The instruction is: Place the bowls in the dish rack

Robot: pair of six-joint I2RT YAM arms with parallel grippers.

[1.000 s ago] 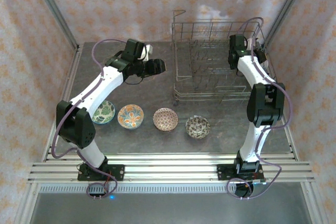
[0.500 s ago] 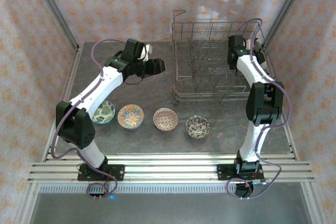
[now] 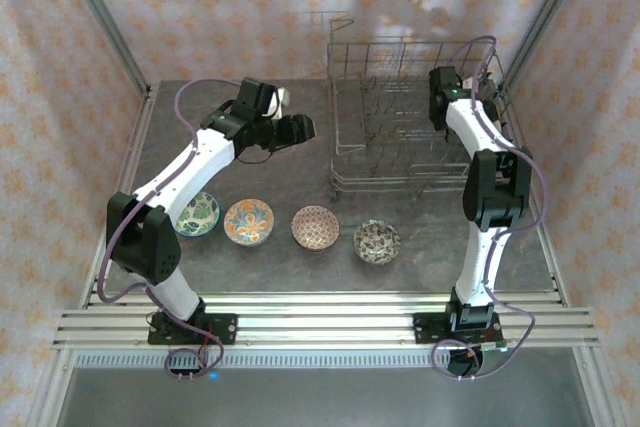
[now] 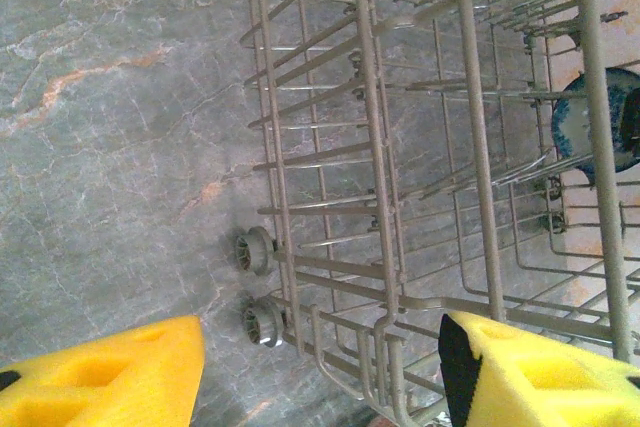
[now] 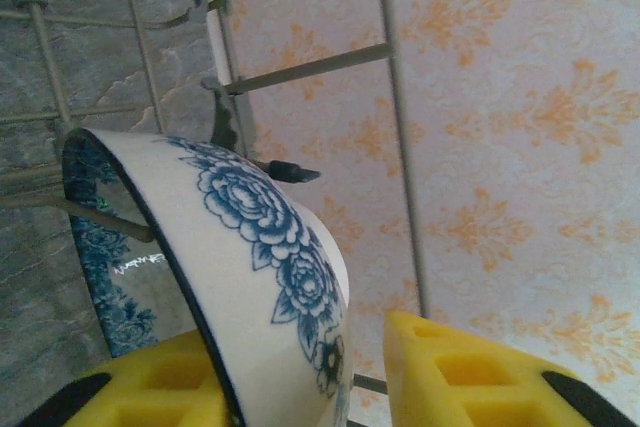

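Note:
The grey wire dish rack stands at the back right of the table. A blue-white bowl stands on edge among its tines, also glimpsed through the wires as a blue bowl. My right gripper straddles its rim, open, with a gap between the bowl's outer wall and the right finger. Four bowls line the front: green, orange-teal, brown-pink and a dark patterned one. My left gripper hovers open and empty beside the rack's left end.
Two small rack wheels rest on the marble tabletop. Patterned walls and metal corner posts enclose the table. Bare tabletop lies between the bowl row and the rack.
The right arm has shifted slightly left and deeper at the rack's far right corner. The left arm has barely moved.

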